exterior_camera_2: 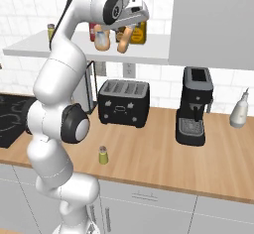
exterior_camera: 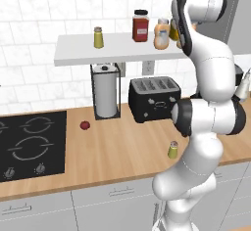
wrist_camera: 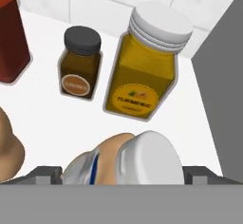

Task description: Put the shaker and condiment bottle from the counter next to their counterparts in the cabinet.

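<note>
The arm reaches up to the cabinet [exterior_camera: 88, 54], its gripper [exterior_camera_2: 130, 24] poised over the right end of the white shelf board beside the grey panel door [exterior_camera_2: 213, 22]. In the hand view the condiment bottle [wrist_camera: 137, 159] lies directly below the camera between the finger tips, cap toward the lens; the jaws stand spread wide on either side of it, and whether the pads touch it cannot be told. In the right base view the same slim peach-orange bottle appears tilted below the hand, just beside the fatter peach bottle [exterior_camera_2: 102, 39] with the pale cap, its counterpart. Behind it on the shelf stand a yellow jar [wrist_camera: 142, 76] with a white lid, a small brown jar [wrist_camera: 79, 69] with a dark cap, and a red jar [exterior_camera: 140, 25]. The matching shaker [exterior_camera: 98, 37] stands well apart from these, toward the left end of the board. The shaker [exterior_camera: 173, 150] that belongs to the task stands upright on the wooden counter [exterior_camera: 122, 147], near its front edge and in front of the toaster [exterior_camera: 154, 99]. Judged from this arrangement, the first half of the task appears close to done, the bottle delivered beside its counterpart, provided it settles upright. The second half is untouched: the counter shaker must be fetched and set next to its twin.
</note>
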